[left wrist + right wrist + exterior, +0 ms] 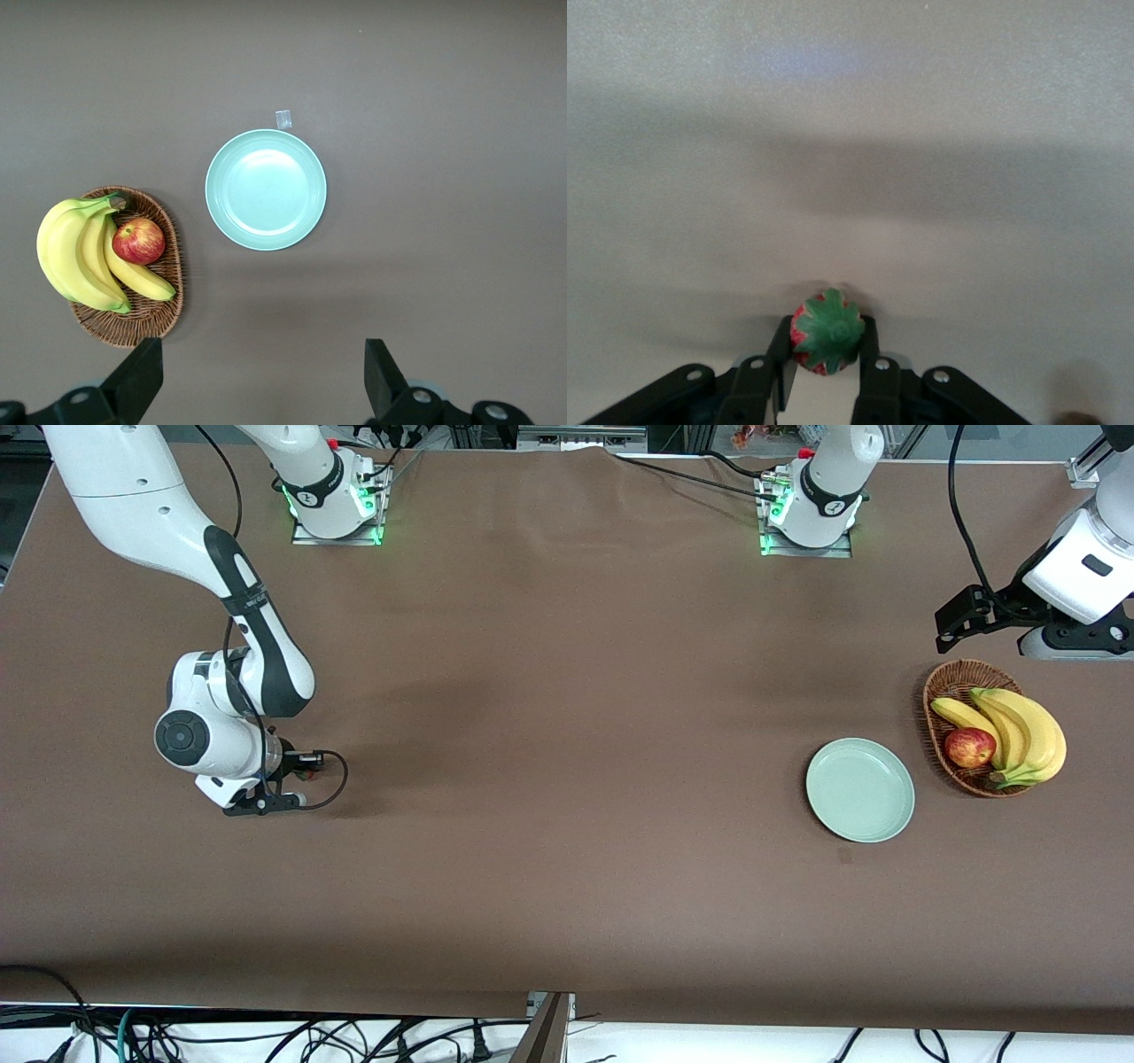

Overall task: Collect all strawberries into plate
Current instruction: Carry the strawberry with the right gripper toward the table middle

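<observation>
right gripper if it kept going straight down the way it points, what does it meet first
Probably the bare tablecloth: the right gripper points down, shut on a strawberry, and nothing else shows beneath it. Its height above the cloth is unclear.

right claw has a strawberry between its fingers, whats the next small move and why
Probably lift straight up: the right claw looks shut on the strawberry low over the table, and the plate sits empty toward the left arm's end, so it must clear the cloth before carrying.

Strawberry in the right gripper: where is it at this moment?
The strawberry sits pinched between the right gripper's fingers, low over the table at the right arm's end. The plate and basket lie toward the left arm's end.
</observation>
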`<state>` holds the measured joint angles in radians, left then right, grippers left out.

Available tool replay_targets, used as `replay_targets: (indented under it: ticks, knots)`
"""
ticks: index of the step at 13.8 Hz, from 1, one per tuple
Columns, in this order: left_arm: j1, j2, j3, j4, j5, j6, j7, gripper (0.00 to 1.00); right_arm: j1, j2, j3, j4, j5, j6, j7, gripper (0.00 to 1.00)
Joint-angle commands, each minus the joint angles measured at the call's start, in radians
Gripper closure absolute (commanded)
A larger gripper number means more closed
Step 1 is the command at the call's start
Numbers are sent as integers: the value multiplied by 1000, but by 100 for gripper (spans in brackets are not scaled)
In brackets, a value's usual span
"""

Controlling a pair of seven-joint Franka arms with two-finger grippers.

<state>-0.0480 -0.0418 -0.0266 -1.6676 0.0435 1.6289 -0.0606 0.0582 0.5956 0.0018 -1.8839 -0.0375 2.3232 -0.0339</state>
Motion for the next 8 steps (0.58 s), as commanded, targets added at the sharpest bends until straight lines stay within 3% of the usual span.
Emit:
replay_targets:
  ticks: [1, 4, 8]
  knots:
    - [7, 17, -3, 37, -19, -26, 22, 0, 11, -20, 10, 23, -10, -5, 6, 91]
    - [7, 17, -3, 37, -17, -26, 24, 0, 128, -17, 14, 159, -1, -137, 59, 91]
    - [7, 17, -3, 37, -19, -26, 22, 0, 339, 44, 14, 291, 5, -194, 472, 90]
